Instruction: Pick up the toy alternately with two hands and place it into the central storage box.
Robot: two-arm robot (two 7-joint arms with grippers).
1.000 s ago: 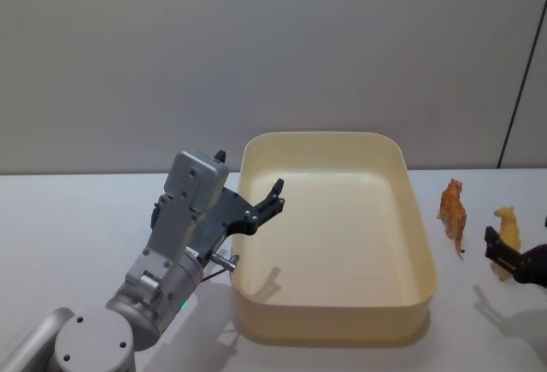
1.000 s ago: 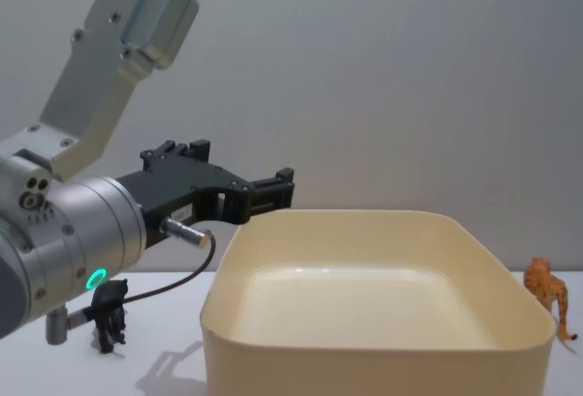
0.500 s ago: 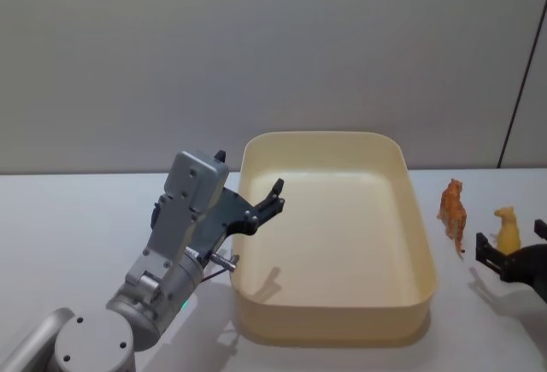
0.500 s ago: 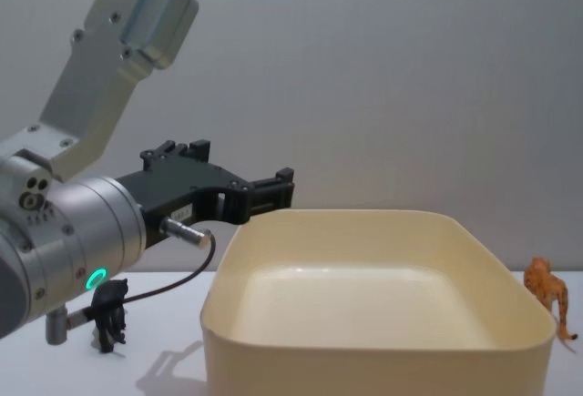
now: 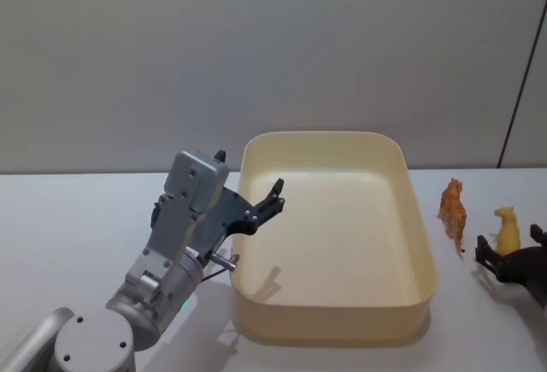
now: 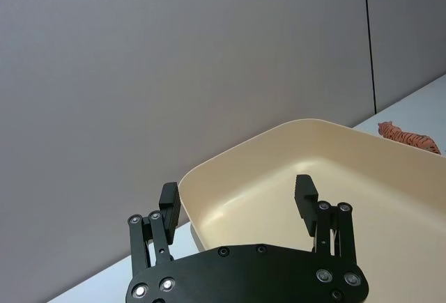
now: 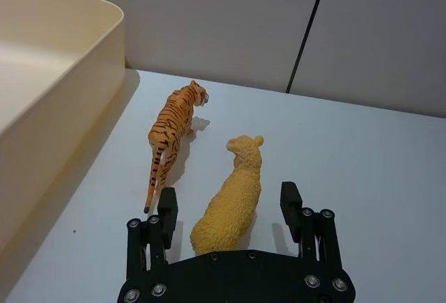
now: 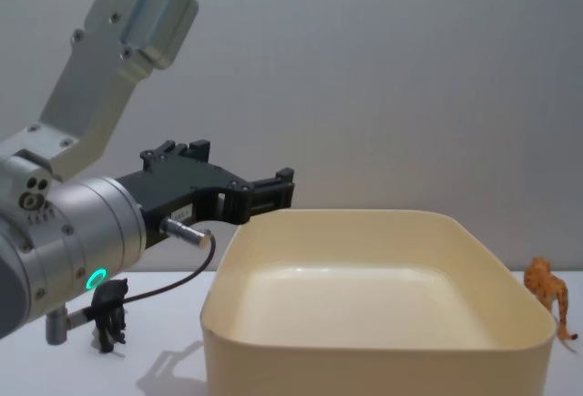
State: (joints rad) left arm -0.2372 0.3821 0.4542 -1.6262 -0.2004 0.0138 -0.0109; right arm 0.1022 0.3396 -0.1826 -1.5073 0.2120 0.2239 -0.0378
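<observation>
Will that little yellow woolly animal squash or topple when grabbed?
Probably stiff: the yellow moulded plastic animal figure looks solid. Its bumpy coat likely aids grip. Standing between the fingers of the open right gripper, it may tip if one touches first.

Cream-yellow storage box (image 5: 425, 248) sits on the tabletop (image 5: 77, 218); right of it stand a tiger toy (image 7: 171, 132) and a yellow sheep toy (image 7: 233, 195), upright, just apart.

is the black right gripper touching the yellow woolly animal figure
Apart. The right wrist view shows the open right gripper straddling the yellow animal figure, with bare white table showing between each finger and its body.
</observation>
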